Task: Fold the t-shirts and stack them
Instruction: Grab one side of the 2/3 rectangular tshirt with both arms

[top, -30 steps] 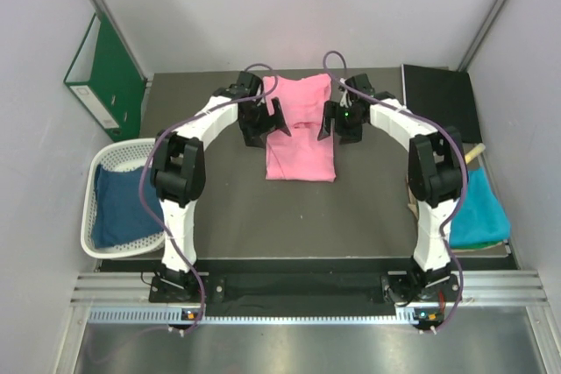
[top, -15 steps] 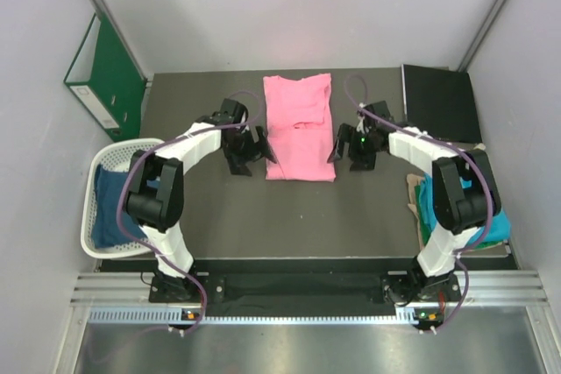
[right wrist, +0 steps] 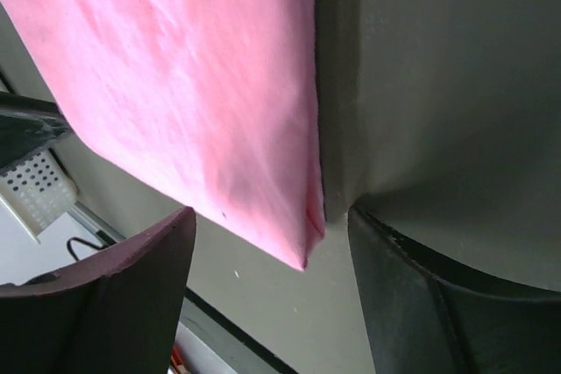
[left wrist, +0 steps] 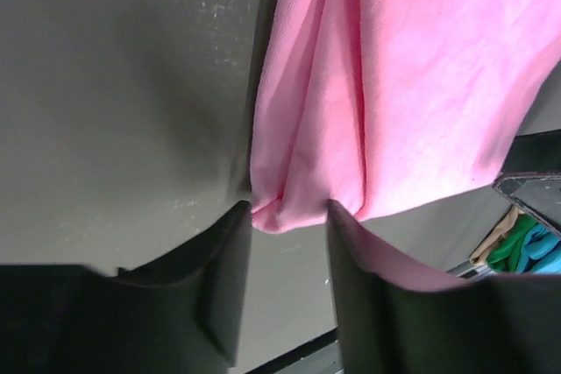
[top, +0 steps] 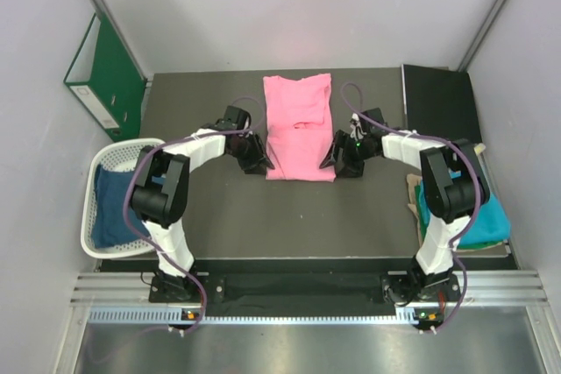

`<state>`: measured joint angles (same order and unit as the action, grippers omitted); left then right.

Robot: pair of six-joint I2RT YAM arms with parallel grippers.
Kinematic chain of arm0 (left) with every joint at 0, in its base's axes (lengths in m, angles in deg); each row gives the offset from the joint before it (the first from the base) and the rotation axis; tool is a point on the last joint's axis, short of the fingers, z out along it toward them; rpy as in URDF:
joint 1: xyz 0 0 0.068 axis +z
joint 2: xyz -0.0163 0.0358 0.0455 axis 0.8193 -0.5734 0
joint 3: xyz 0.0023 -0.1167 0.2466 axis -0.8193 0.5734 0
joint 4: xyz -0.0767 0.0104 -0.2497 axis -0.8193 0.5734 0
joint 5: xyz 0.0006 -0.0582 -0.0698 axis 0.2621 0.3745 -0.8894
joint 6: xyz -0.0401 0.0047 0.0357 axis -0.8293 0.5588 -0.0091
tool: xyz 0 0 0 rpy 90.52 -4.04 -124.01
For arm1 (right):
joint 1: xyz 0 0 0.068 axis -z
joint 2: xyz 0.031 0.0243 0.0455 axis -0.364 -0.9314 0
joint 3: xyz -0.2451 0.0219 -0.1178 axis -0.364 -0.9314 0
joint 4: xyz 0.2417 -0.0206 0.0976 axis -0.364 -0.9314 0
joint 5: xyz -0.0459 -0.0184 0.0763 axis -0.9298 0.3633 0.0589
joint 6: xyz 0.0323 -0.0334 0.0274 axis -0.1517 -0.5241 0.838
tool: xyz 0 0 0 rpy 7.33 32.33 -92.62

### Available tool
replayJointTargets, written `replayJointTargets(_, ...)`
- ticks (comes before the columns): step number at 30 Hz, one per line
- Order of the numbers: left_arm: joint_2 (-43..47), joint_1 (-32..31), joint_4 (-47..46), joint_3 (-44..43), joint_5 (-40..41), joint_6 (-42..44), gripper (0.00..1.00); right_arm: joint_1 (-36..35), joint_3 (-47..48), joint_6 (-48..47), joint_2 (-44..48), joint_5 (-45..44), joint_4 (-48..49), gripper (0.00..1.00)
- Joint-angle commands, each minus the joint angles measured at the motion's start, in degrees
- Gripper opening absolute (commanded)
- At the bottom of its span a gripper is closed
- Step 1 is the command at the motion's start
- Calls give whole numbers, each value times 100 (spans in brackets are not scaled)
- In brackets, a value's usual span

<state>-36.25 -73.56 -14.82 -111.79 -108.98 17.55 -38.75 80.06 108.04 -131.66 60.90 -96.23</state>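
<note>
We find the left gripper (left wrist: 288, 209) closing around the pink shirt's (left wrist: 394, 85) lower-left corner. The right gripper (right wrist: 270, 215) stands wide, straddling the lower-right corner.

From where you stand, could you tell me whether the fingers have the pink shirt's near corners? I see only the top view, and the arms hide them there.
Observer: In the left wrist view, the shirt's near corner sits bunched between the left fingers and fills the gap. I cannot tell whether it is gripped.
Operator: Thank you. And the right side?
Observer: The right fingers stand wide apart. The corner lies between them, pinched by neither.
Operator: Is that corner flat?
Observer: Yes, it lies flat on the table, with a straight edge.
</note>
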Motion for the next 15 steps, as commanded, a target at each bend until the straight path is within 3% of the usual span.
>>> replayJointTargets(1, -243, -149, -295, -180, -212, -124, 38, -131, 291, 75, -426, 224, -10, 68)
replayJointTargets(6, -253, -281, -251, -172, -238, -185, 25, -184, 300, 110, -321, 295, -169, 56)
replayJointTargets(7, -252, -316, -260, -146, -238, -194, 17, -184, 274, 93, -294, 321, -134, 41)
replayJointTargets(9, -218, -308, -242, -75, -203, -212, 0, -184, 212, 84, -259, 356, -90, 27)
replayJointTargets(10, -182, -308, -207, -49, -168, -221, 0, -193, 195, 49, -242, 365, -90, 16)
replayJointTargets(11, -121, -308, -172, 12, -116, -221, 0, -184, 186, 31, -215, 348, -142, 12)
replayJointTargets(15, 292, -308, 232, 83, 245, -124, 0, -175, 159, -74, -5, 93, -345, 6)
